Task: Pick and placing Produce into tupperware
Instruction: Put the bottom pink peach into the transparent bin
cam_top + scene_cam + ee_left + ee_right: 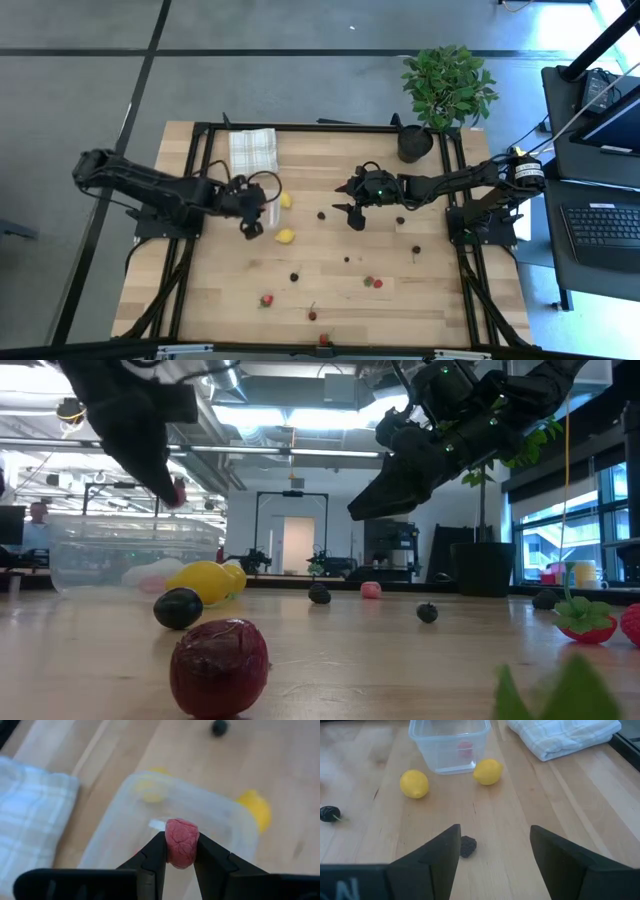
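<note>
Nearest the low-view lens, lower left: a dark red fruit (219, 666) on the table (340, 290). Left gripper (180, 851) pinches a pink strawberry piece (182, 842) above the open tupperware (260, 212), left of centre in the high view. Two lemons (285, 237) lie just beside the container. Right gripper (494, 845), jaws spread and empty, hovers over a small dark blackberry (467, 846) at centre frame.

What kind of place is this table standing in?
Probably a robotics lab or workshop: a wooden table with a black frame carries two robot arms, a laptop stands beside it, and more rigs show under exposed ceiling pipes.
</note>
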